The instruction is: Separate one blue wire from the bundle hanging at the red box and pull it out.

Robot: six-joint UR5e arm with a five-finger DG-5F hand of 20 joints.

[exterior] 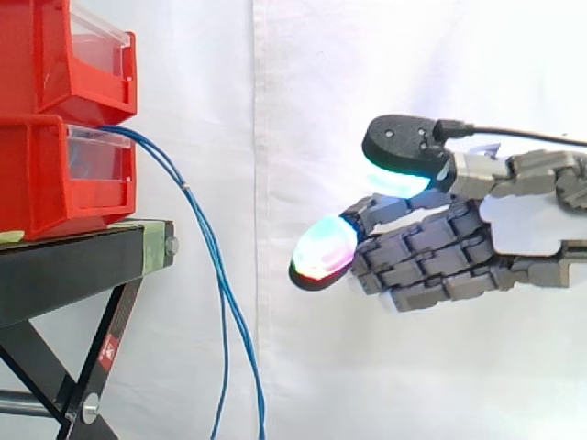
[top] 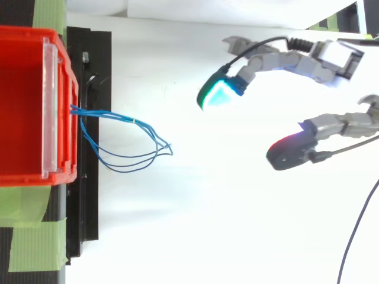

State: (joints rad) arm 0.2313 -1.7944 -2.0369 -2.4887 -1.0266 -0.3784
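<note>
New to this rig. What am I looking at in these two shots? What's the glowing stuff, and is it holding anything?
It is a robot arm's hand with fingers and a thumb. The glowing blobs are its own fingertip pads, not lamps.

The side view looks level across the work, and the arm enters from the right. The top view looks down on the same scene.

An upper red bin sits on a lower red bin, both on a black stand before a white curtain. A bundle of thin blue wires comes out at the lower bin's front and hangs down past the stand's edge. From above, the wires show as loops.

The hand holds nothing. Its thumb and a finger are spread apart, and it is clear of the wires, with bare space between them.
</note>
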